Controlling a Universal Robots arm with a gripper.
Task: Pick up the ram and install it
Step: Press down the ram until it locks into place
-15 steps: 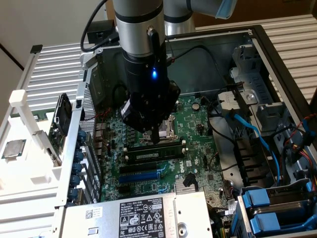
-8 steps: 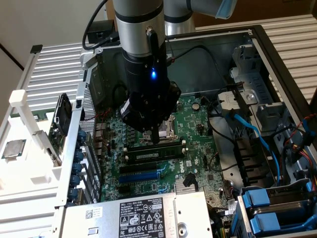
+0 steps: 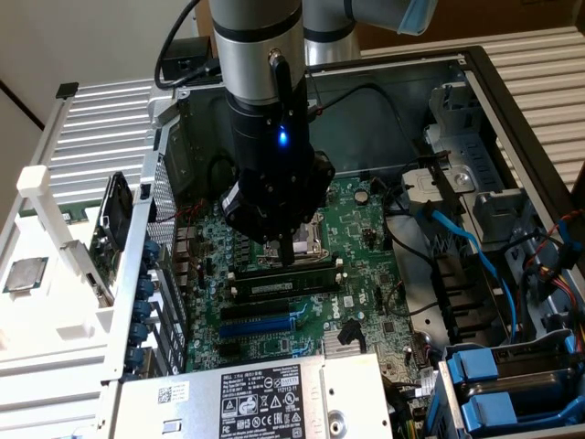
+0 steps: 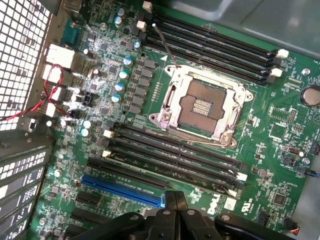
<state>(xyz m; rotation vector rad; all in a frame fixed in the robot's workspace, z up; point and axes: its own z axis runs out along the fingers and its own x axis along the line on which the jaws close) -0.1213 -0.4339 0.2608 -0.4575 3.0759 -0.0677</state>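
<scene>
The black robot hand, fingers together and holding nothing, hovers just above the long, thin green ram stick with black chips, which lies in a black memory slot beside the silver processor socket. If the stick sits crooked or only partly seated, downward pressure could likely bend it or strain the green motherboard.

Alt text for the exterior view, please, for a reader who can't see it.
A silver-and-black robot arm reaches down into an open computer case, its black gripper shut just above the green motherboard. A long thin green ram stick lies along the black memory slots below the gripper; whether it is fully seated is unclear.
</scene>
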